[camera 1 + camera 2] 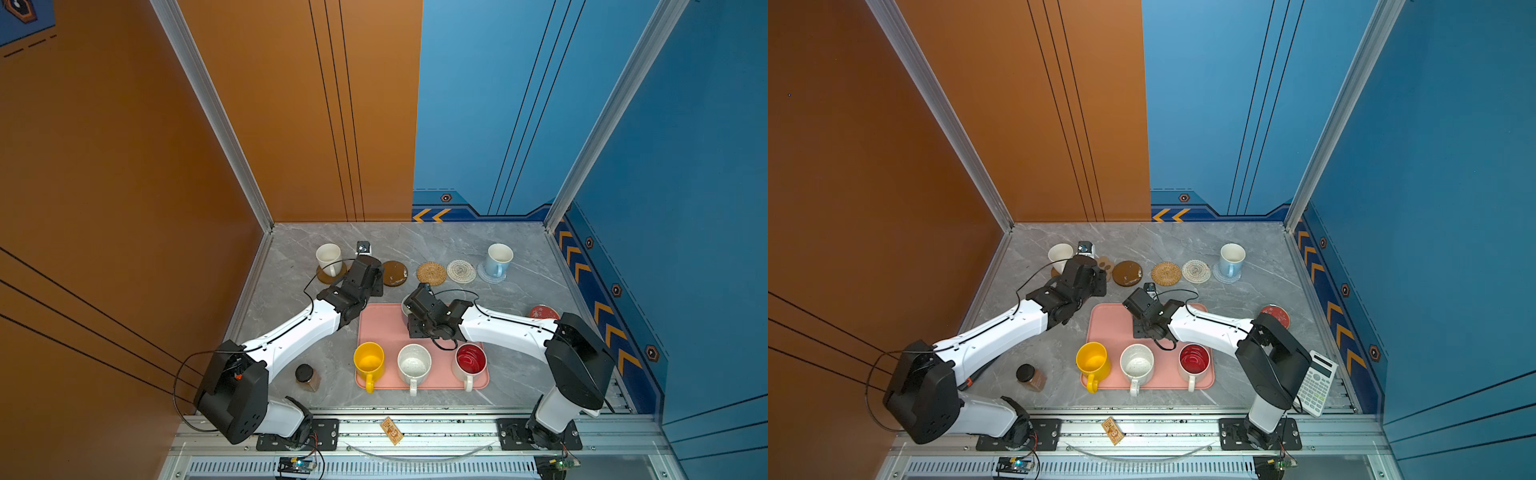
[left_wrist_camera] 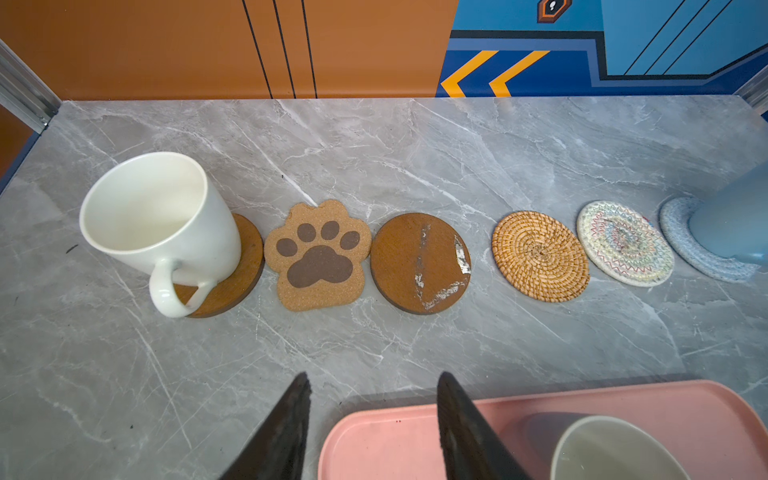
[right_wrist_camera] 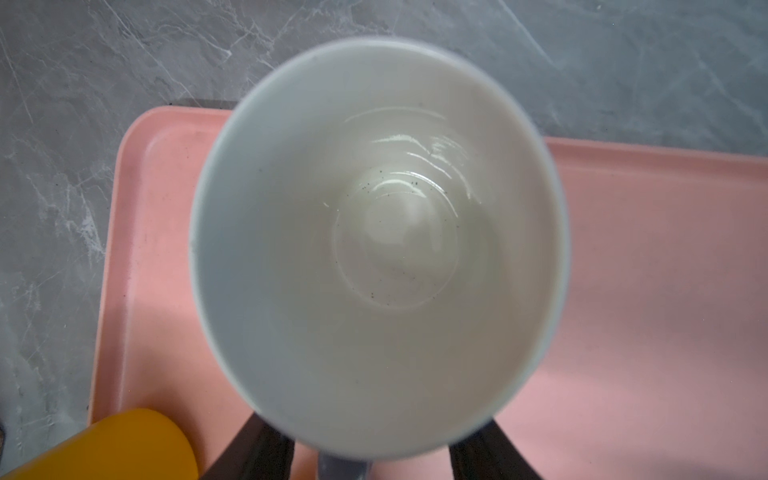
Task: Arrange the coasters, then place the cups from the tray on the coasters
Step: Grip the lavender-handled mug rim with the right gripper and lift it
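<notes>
A: Well, where to find the lavender mug point(image 3: 374, 249)?
B: On the pink tray point(image 3: 665, 291), at its far side. Almost fully hidden under the right arm point(image 1: 498, 328) in both top views. Seen close up in the right wrist view, pale inside.
A: And the right gripper point(image 3: 372, 457)?
B: Dark fingers point(image 3: 257, 453) on both sides of the mug's handle. Tips hidden under the rim. Cannot tell if squeezing or loose.
A: The left gripper point(image 2: 374, 424)?
B: Loose, fingers wide apart, nothing between. Hanging above the grey table point(image 2: 166, 374), just beside the tray's far corner. Fingers seen in the left wrist view only.
A: Coasters?
B: Six in a row at the back, all plain in the left wrist view: brown disc point(image 2: 232, 282) under the white mug point(image 2: 158, 212), paw coaster point(image 2: 318, 255), second brown disc point(image 2: 419, 264), rattan round point(image 2: 540, 262), cream round point(image 2: 625, 249), blue-grey round point(image 2: 681, 241) under the light blue mug point(image 2: 731, 216). Paw coaster point(image 1: 1106, 266) just peeking past the left arm point(image 1: 1000, 332) in a top view.
A: More mugs?
B: Three along the tray's near side, clear in both top views: yellow mug point(image 1: 368, 361), speckled mug point(image 1: 414, 363), mug with red inside point(image 1: 471, 359). Only a yellow corner in the right wrist view.
A: Anything else?
B: Brown jar point(image 1: 307, 377) left of the tray, red disc point(image 1: 540, 311) near the right arm. Calculator point(image 1: 1316, 382) behind the right arm in a top view.
</notes>
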`<state>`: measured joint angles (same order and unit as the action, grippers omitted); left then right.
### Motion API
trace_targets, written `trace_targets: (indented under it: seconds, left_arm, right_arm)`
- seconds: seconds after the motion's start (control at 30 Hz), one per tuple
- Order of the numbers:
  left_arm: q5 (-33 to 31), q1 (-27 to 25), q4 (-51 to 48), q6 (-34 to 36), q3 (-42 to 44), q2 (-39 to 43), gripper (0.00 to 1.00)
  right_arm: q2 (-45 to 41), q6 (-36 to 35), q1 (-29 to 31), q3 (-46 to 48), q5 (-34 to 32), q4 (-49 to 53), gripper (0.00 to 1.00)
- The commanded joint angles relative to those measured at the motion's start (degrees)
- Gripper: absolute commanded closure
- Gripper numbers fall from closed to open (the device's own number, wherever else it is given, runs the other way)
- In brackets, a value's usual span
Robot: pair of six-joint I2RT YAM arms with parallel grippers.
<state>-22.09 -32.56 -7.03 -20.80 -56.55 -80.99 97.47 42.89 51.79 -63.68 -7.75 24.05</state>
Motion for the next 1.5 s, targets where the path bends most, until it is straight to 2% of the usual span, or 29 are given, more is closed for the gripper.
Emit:
trace_targets:
  seconds: [0.0, 0.37, 0.57, 0.67, 0.93, 1.27, 1.47]
  left_arm:
    - [-0.16, 0.58, 0.18, -0.04, 1.0, 1.35, 0.49]
    - [-0.05, 0.7, 0.34, -0.19, 1.03, 1.39, 0.49]
    - [-0.04, 0.73, 0.42, -0.3, 0.96, 1.31, 0.49]
    - [0.2, 0.78, 0.49, -0.28, 1.01, 1.27, 0.49]
    - [0.42, 0.83, 0.52, -0.34, 0.99, 1.19, 0.49]
    - [0.3, 0.94, 0.61, -0.56, 1.01, 1.19, 0.49]
    - [0.33, 0.92, 0.61, -0.65, 1.19, 1.25, 0.49]
  right_arm:
    - [1.02, -1.06, 0.42, -1.75, -2.26, 2.71, 0.49]
    - [2.43, -1.08, 0.64, -2.65, -4.06, 4.55, 0.6]
    - [2.94, -1.37, 0.54, -3.39, -4.74, 5.56, 0.7]
    - [3.08, -1.54, 0.58, -3.78, -4.88, 5.86, 0.76]
    - [3.2, -2.17, 0.53, -4.38, -5.68, 7.14, 1.0]
    - [0.49, -3.1, 1.72, -3.79, -9.09, 7.3, 1.0]
    - [-2.29, -3.39, 1.58, -2.35, -8.83, 5.1, 1.0]
